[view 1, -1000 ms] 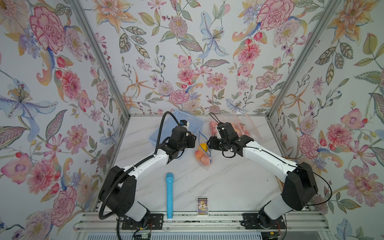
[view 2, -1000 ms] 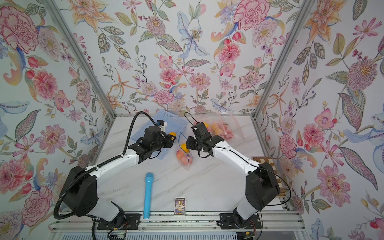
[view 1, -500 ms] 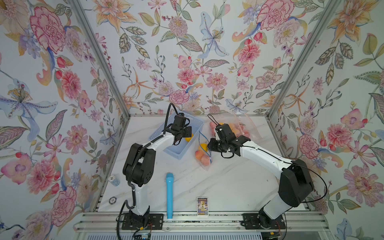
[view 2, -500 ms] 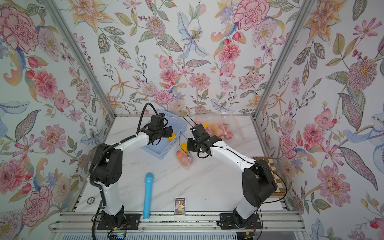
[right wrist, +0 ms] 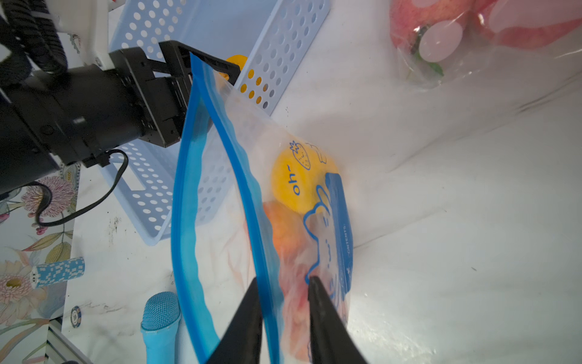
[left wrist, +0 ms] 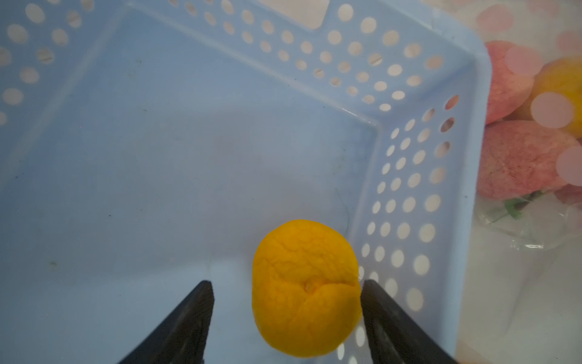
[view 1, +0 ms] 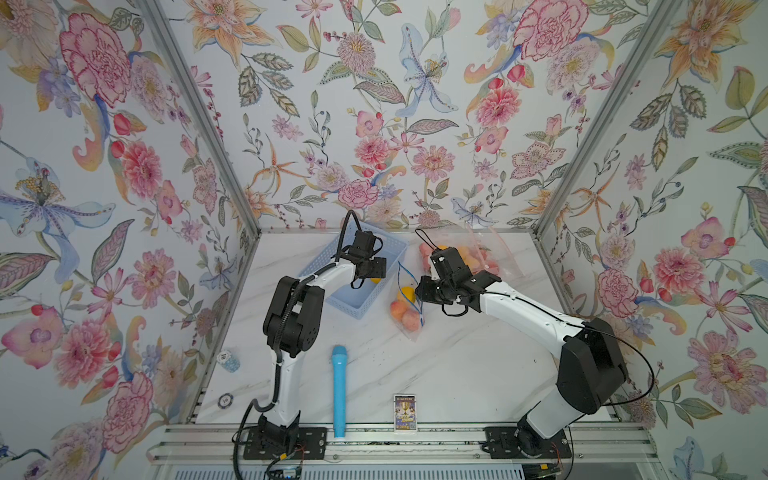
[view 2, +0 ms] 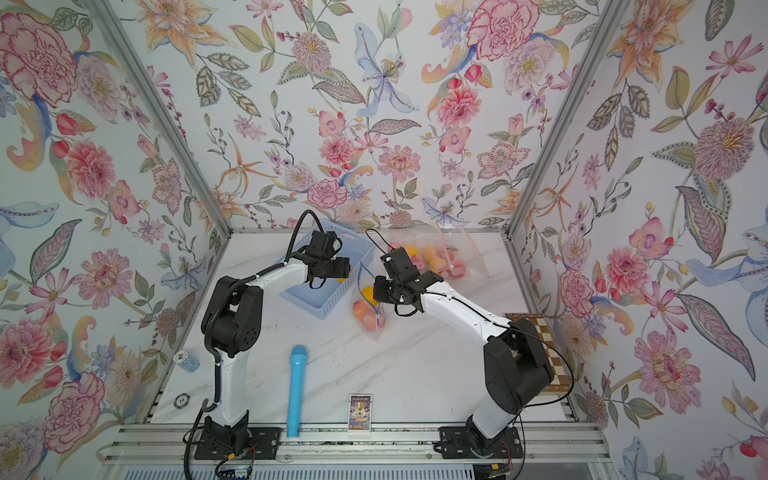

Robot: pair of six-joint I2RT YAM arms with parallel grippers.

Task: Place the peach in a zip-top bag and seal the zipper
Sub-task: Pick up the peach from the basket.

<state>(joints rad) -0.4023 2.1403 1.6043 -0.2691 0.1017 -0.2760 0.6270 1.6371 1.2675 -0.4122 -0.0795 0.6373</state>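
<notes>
A yellow peach [left wrist: 305, 290] lies against the right side wall of the blue perforated basket [left wrist: 478, 126]. My left gripper [left wrist: 286, 283] is open and low in the basket, one finger on each side of the peach; one fingertip [left wrist: 371, 293] is right at its skin. The zip-top bag [right wrist: 302, 195] stands beside the basket [view 1: 353, 299] with its blue zipper mouth gaping. It holds a yellow peach [right wrist: 296, 179] and pinkish ones beneath. My right gripper [right wrist: 283, 280] is partly open at the bag's wall at the zipper strip. In both top views the bag [view 1: 405, 307] sits between the two grippers.
A second clear bag of peaches [view 1: 478, 257] lies at the back right. A blue microphone [view 1: 338, 390] and a card [view 1: 404, 411] lie near the front edge. A chip stack [view 1: 230, 361] and a single chip [view 1: 225, 400] are at the left, a chessboard [view 2: 544, 353] at the right.
My left gripper has left the bag's mouth, moved back into the basket and opened wide around the peach. My right gripper has narrowed on the bag and stayed in place.
</notes>
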